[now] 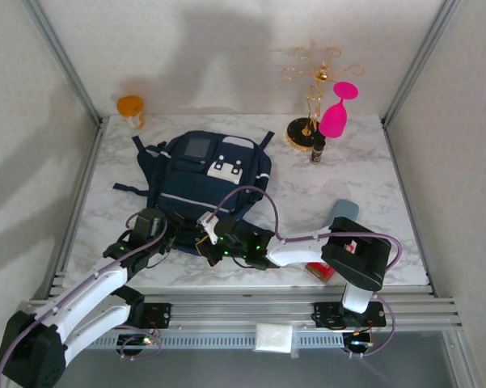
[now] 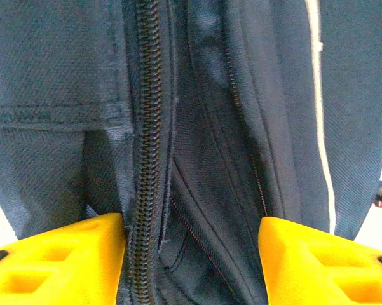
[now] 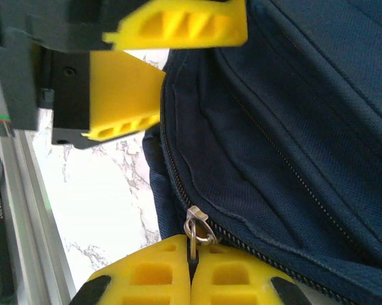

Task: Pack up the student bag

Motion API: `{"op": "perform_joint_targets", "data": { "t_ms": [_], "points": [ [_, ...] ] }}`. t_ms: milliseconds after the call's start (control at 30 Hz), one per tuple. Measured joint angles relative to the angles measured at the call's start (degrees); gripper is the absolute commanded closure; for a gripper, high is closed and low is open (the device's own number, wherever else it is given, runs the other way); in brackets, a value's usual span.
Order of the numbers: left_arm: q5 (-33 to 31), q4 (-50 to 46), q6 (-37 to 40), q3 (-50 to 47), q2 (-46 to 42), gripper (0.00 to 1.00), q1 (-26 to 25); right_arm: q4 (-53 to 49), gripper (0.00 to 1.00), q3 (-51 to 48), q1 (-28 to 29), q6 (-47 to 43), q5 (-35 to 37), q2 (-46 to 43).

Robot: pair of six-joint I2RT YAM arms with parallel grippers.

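Ok, my right gripper (image 3: 192, 267) is pressed shut and pinches the little metal zip pull (image 3: 197, 223) of the student bag (image 1: 212, 178). The bag's near edge is right at both grippers. The rest of it lies flat on the counter (image 1: 388, 194) beyond them.

My left gripper (image 2: 191, 260) is spread apart. The zip teeth (image 2: 147, 127) run up btwn its yellow fingers (image 2: 63, 260), w/ blue cloth all round. The fingers don't squeeze anything that I can see. From the right wrist cam, the left gripper sits just beside the right one, at the bag's edge.

Far past the right gripper, at the back, are a pink glass (image 1: 337, 113), a gold stand (image 1: 311, 77) and a small dark bottle (image 1: 317, 151). Far past the left gripper is an orange cup (image 1: 130, 107).

Behind the right gripper, by its arm, are a grey-blue thing (image 1: 342, 212) and a red thing (image 1: 319, 272). Can't tell what they are.
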Motion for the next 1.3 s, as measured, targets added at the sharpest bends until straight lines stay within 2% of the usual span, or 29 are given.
{"op": "perform_joint_targets", "data": {
  "t_ms": [100, 233, 367, 467, 600, 800, 967, 1000, 1033, 1133, 1233, 1300],
  "points": [
    [-3.08, 1.11, -3.21, -0.13, 3.02, 0.72, -2.1, -1.44, 1.0, 1.2, 0.0, 0.02, 1.4, 0.52],
    [-6.1, 1.27, -5.95, -1.55, 3.17, 1.0, -3.13, -5.03, 1.0, 2.71, 0.28, 0.66, 4.98, 0.52],
    [-7.02, 0.92, -6.49, -1.86, 1.9, 1.0, -2.58, -9.62, 1.0, 3.63, 0.55, 1.55, 8.26, -0.24],
    [-5.55, 0.66, -5.01, -2.05, 0.37, 1.0, 0.0, -12.39, 1.0, 2.69, 0.59, 2.62, 9.6, -2.56],
    [-2.71, -1.31, -0.31, -1.92, -2.05, 1.0, 6.73, -12.96, 1.0, -1.7, -0.33, 4.0, 10.27, -6.51],
    [-2.84, -6.6, 8.15, 2.29, -1.2, 1.0, 15.1, -15.43, 1.0, -5.75, -5.99, 4.28, 11.87, -9.01],
    [-3.63, -10.56, 12.13, 5.44, -0.94, 1.0, 15.96, -16.37, 1.0, -4.61, -6.88, 3.19, 11.87, -8.72],
    [-3.67, -11.04, 12.5, 5.46, -1.6, 0.91, 16.02, -16.35, 1.0, -4.24, -6.62, 2.99, 11.52, -8.46],
    [-3.63, -11.85, 12.81, 5.44, -2.47, 0.76, 15.78, -16.33, 1.0, -3.76, -6.34, 2.91, 11.3, -8.07],
    [-4.11, -13.55, 12.11, 5.44, -5.97, 0.41, 12.85, -15.96, 1.0, -3.04, -6.12, 2.58, 10.21, -6.8],
    [-4.2, -14.16, 8.37, 4.9, -9.49, 0.3, 5.55, -15.23, 1.0, -3.04, -6.12, 2.4, 9.53, -6.16],
    [-4.52, -14.19, 4.79, 3.72, -10.71, 0.26, 0.09, -14.78, 1.0, -2.89, -6.12, 2.32, 9.14, -5.86]
  ]
}}
